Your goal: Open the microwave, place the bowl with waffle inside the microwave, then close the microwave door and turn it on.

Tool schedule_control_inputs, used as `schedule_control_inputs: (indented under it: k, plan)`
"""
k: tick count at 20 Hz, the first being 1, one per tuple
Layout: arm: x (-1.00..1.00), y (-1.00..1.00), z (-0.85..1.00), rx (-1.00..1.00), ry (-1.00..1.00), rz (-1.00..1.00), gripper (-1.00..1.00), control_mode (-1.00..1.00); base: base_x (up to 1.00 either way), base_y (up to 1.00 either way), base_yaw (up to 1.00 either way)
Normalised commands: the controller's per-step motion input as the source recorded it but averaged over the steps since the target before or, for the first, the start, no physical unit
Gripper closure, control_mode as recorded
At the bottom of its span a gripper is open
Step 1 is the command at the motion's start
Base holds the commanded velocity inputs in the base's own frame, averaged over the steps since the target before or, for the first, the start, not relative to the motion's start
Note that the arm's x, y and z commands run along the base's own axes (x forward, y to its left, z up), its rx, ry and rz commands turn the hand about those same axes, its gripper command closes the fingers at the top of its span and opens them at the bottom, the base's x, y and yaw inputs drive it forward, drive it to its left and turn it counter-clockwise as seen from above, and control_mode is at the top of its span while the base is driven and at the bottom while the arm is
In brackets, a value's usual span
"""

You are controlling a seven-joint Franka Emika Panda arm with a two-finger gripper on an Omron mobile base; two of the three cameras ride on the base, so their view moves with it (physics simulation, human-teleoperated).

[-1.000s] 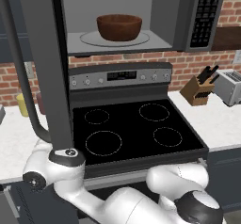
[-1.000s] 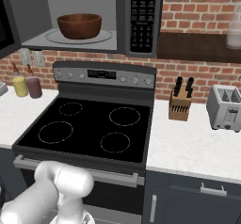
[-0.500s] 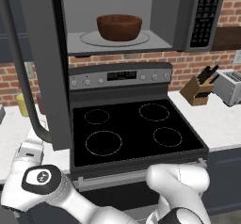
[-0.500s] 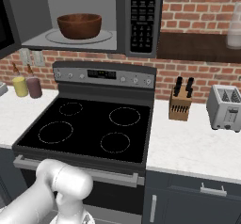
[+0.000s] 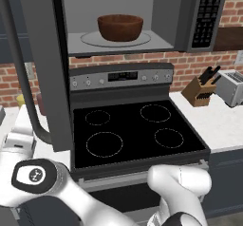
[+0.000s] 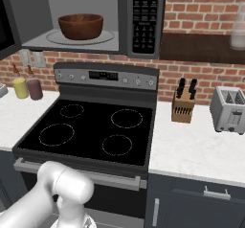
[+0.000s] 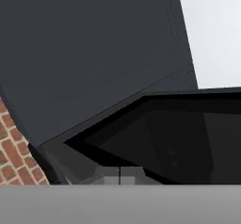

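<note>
- Bowl (image 5: 120, 27): dark brown wood, upright on glass turntable (image 5: 115, 40) inside microwave (image 6: 91, 16).
- Microwave door (image 5: 45, 63): swung open at left, bar handle (image 5: 21, 73) facing out.
- Gripper fingers: closed tight, empty.
- Below: black stove (image 6: 91, 126); knife block (image 6: 183, 105), toaster (image 6: 229, 109) on right counter.

Even flat rendered light, soft shadows; hand view perhaps blurred.

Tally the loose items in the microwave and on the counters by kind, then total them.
Bowl in the microwave: 1
Bottles, yellow and mauve: 2
Knife block: 1
Toaster: 1
Total: 5
</note>
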Motion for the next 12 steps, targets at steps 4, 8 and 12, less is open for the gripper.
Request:
schedule_control_inputs:
  k: [4,8,12]
  plan:
    - [-0.14,-0.37,0.78,0.00,-0.05,-0.02,1.00,-1.00,0.00,0.00,0.00]
    - [-0.04,-0.64,0.70,0.02,-0.01,0.00,1.00,-1.00,0.00,0.00,0.00]
    - [-0.06,-0.88,0.56,0.06,0.00,0.00,1.00,-1.00,0.00,0.00,0.00]
